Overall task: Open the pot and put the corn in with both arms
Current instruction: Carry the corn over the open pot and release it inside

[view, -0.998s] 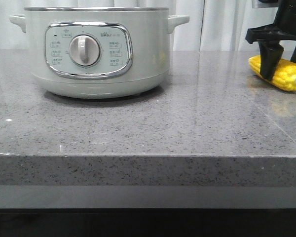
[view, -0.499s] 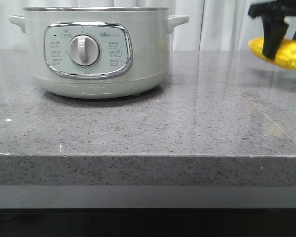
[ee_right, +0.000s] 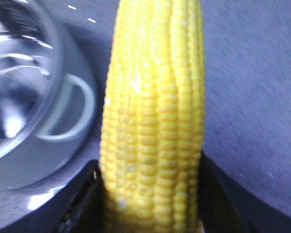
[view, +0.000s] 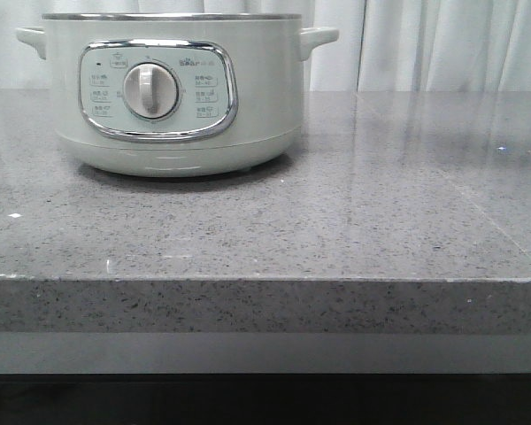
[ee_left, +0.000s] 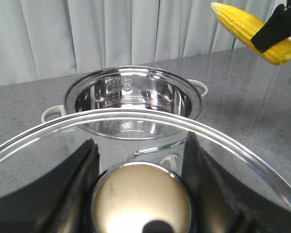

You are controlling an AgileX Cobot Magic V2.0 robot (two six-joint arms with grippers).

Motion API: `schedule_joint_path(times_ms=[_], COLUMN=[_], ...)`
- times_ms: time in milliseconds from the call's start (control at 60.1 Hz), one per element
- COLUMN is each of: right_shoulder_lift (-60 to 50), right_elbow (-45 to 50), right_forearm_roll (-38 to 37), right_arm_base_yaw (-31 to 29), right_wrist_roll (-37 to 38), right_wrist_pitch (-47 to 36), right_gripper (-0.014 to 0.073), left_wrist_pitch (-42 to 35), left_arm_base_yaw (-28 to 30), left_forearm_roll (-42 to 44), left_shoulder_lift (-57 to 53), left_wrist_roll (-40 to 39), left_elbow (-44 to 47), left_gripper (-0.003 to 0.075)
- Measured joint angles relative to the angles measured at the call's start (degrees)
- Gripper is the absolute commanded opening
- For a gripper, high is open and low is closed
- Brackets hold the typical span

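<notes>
The pale grey-green pot [view: 173, 97] stands at the back left of the counter. It is open, and its steel bowl [ee_left: 133, 104] looks empty. My left gripper [ee_left: 140, 160] is shut on the round knob [ee_left: 140, 199] of the glass lid [ee_left: 43, 145], holding the lid in the air on the near side of the pot. My right gripper [ee_right: 150, 165] is shut on the yellow corn [ee_right: 153, 121]. The corn [ee_left: 242, 26] hangs high in the air, to the side of the pot and apart from it. Neither gripper shows in the front view.
The grey speckled counter [view: 380, 204] ends in a front edge [view: 265, 279] close to the camera. White curtains [view: 425, 44] hang behind it. One pot handle [ee_right: 70, 109] shows beside the corn in the right wrist view.
My right gripper has lifted the corn off the counter at the far right and carried it up out of the front view. The pot has not moved.
</notes>
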Motion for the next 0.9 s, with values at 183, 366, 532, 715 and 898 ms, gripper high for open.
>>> schedule_joint_path(times_ms=[183,366,532,715,898], right_shoulder_lift=[-0.51,0.54,3.75,8.23,13.08], right_elbow=[-1.03,-1.03,-1.03,-1.03,-1.03], right_forearm_roll=[5.69,9.13,9.57,9.66,9.85], right_arm_base_yaw=[4.6,9.38,13.76,17.37,18.34], right_wrist_roll=[-4.39,-7.66,-10.17,-12.53,-13.87], right_wrist_pitch=[-2.0,-8.41,-13.86,-18.68,-21.63], right_gripper=[0.0278,0.0278,0.0278,0.0278,0.0278], left_wrist_pitch=[0.0,0.0,0.0,0.0,0.0], left_arm_base_yaw=[0.0,0.0,0.0,0.0,0.0], left_forearm_roll=[0.0,0.0,0.0,0.0,0.0], left_shoulder_lift=[0.0,0.0,0.0,0.0,0.0], left_wrist_roll=[0.0,0.0,0.0,0.0,0.0], left_elbow=[0.0,0.0,0.0,0.0,0.0], left_gripper=[0.0186,0.0186,0.0186,0.0186,0.0186])
